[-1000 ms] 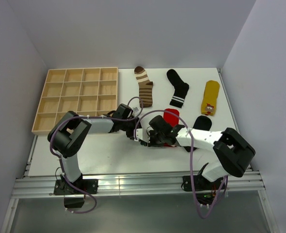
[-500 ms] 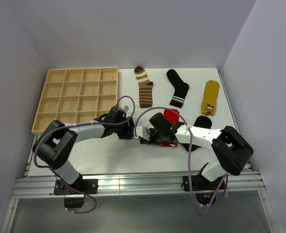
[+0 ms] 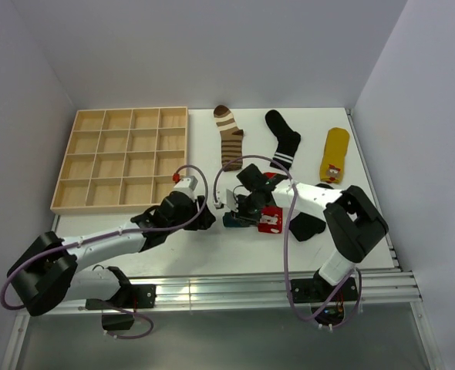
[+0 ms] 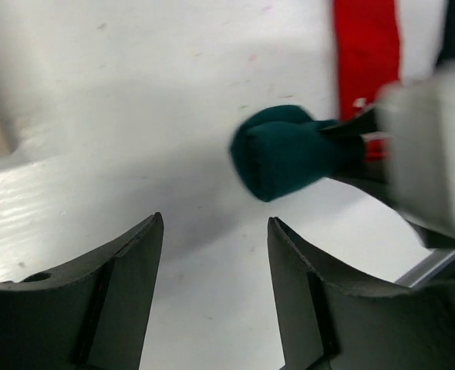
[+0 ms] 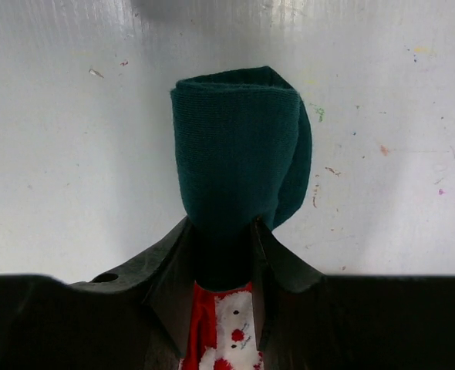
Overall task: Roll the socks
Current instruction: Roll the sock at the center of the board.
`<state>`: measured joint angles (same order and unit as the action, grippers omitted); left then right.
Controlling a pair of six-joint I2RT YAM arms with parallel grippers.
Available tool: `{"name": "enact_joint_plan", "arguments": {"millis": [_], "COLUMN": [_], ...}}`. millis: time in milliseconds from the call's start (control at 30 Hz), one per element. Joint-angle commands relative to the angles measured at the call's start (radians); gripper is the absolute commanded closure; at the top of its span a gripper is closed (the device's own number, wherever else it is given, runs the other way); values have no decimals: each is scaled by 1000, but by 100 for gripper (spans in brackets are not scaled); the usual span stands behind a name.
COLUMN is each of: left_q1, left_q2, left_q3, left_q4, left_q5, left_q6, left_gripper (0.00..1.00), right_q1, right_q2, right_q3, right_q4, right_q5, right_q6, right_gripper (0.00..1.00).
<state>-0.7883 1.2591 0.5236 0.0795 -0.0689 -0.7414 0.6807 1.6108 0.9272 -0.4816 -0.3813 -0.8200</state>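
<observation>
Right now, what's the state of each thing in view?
Left gripper: open, empty.
Right gripper: shut on teal sock.
Teal sock: end folded over, pinched.
Striped sock: flat, unrolled.
Banded sock: flat, unrolled.
Yellow sock: flat, unrolled.
Black sock: unrolled, partly hidden by right arm.
Tray: cells empty.

A teal and red sock (image 3: 234,220) sits near the middle of the worktop. Its teal end is rolled into a thick bundle and pinched in the right gripper (image 5: 224,231), with a red and white patch showing behind. Three more lie flat along the far edge: a brown-cream striped sock (image 3: 229,139), a black sock with white bands (image 3: 283,140) and a yellow sock (image 3: 335,154) toward the far right corner. A plain black sock (image 3: 308,225) lies nearer the right edge, partly hidden.
</observation>
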Motion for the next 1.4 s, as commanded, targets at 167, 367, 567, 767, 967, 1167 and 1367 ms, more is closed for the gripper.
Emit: {"name": "enact_joint_plan", "arguments": {"millis": [167, 367, 567, 767, 967, 1167, 1367], "left_q1": [-178, -299, -367, -381, -406, -468, -496], "left_q2": [17, 83, 160, 54, -33, 63, 98], "left_q3": [76, 148, 231, 139, 93, 156, 124], "left_q4": [31, 32, 14, 104, 91, 120, 278], "left_q5": [-183, -267, -281, -338, -358, -364, -279], "left_q6": [209, 327, 434, 363, 376, 536, 766], "left_gripper": [32, 25, 25, 25, 23, 23, 18], "right_q1": [-49, -79, -104, -132, -133, -133, -135], "right_q2": [130, 190, 268, 304, 327, 366, 391], "right_q3": [123, 188, 278, 328, 344, 364, 371], "right_q4": [-256, -327, -454, -486, -497, -529, -549], "right_q5": [-60, -77, -145, -163, -159, -153, -154], "right_q6": [-68, -93, -136, -140, -142, -151, -162], "right_gripper": [87, 87, 86, 87, 86, 86, 87]}}
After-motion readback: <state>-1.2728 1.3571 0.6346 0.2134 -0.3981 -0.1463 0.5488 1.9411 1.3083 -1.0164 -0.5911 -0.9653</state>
